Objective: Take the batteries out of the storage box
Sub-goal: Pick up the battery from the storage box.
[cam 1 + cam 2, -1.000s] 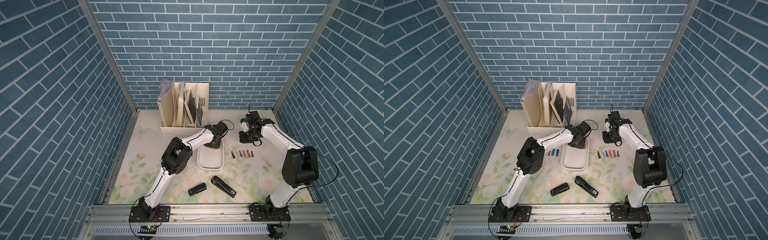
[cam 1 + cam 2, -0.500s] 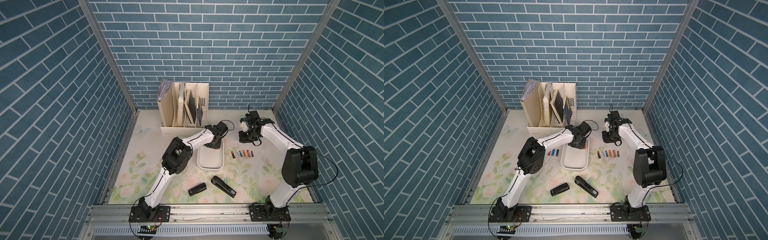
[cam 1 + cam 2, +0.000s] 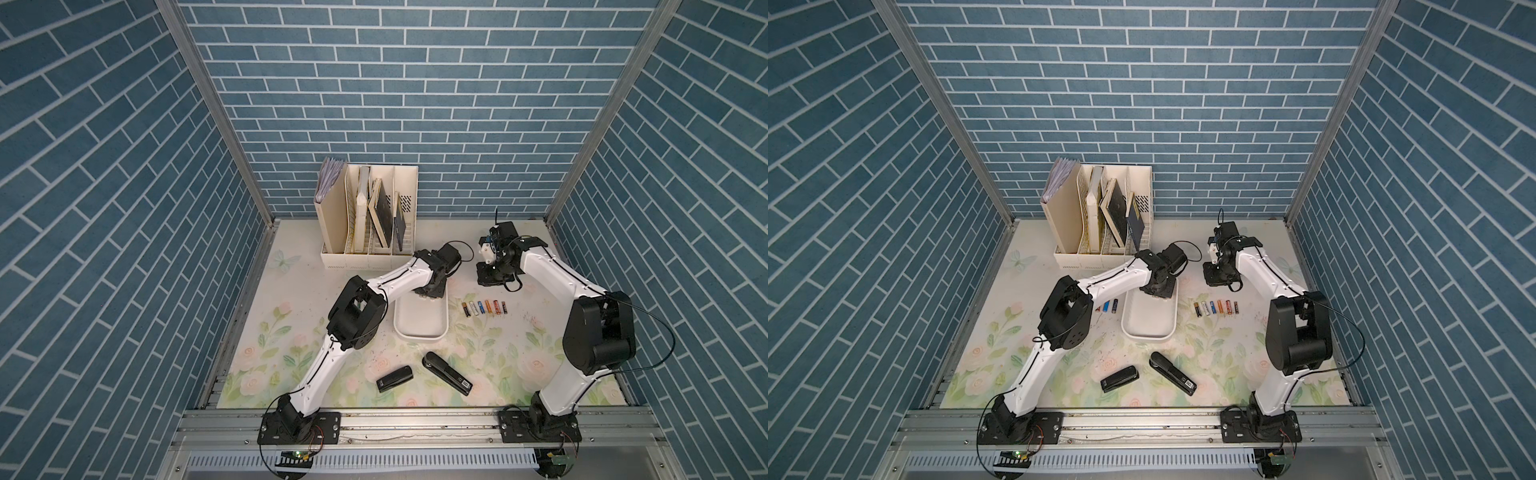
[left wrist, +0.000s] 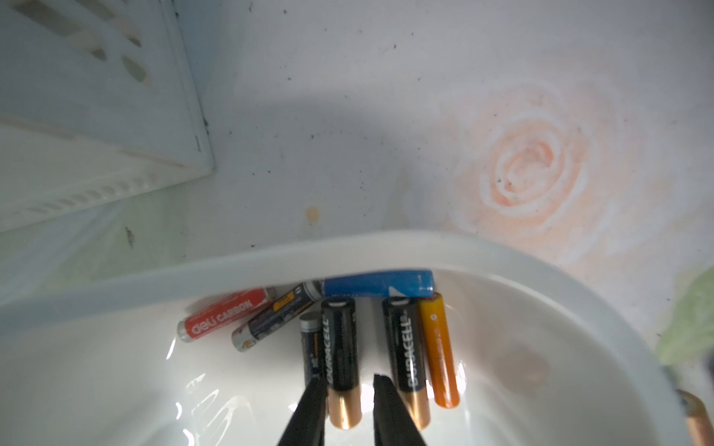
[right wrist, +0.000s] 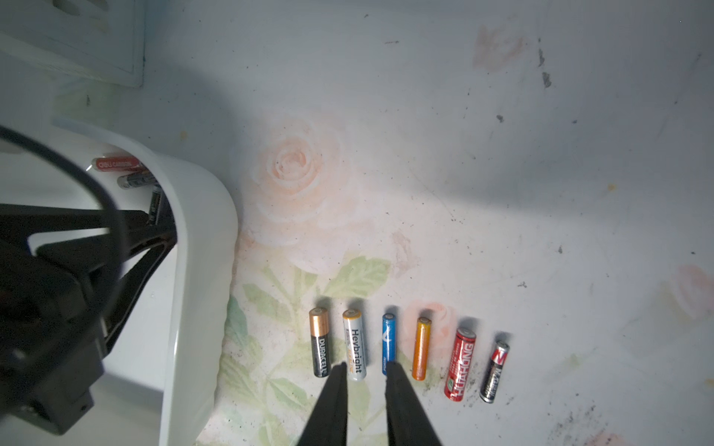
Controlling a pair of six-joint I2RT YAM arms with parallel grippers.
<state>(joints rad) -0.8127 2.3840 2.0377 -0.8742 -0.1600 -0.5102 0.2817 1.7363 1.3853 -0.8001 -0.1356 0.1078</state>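
The white storage box point(image 3: 419, 336) point(image 3: 1148, 334) lies mid-table. My left gripper point(image 3: 430, 294) point(image 4: 345, 380) reaches into its far end and is part open around the gold end of a black-and-gold battery point(image 4: 342, 347). Around that one lie a red battery point(image 4: 224, 312), a blue one point(image 4: 376, 284), a second black-and-gold one point(image 4: 405, 347) and an orange one point(image 4: 438, 347). A row of several batteries point(image 3: 484, 308) point(image 5: 388, 343) lies on the mat right of the box. Three more batteries point(image 3: 1111, 306) lie to its left. My right gripper point(image 3: 486, 279) point(image 5: 365, 365) hovers behind that row, slightly open and empty.
A cream file holder point(image 3: 370, 216) with books stands at the back, close to the box's far end. Two black staplers point(image 3: 395, 378) point(image 3: 446, 372) lie on the floral mat near the front. The box wall point(image 5: 201, 231) lies close beside the battery row.
The left jaws have narrowed around the black-and-gold battery. Neither arm has visibly shifted, and the right gripper is unchanged.
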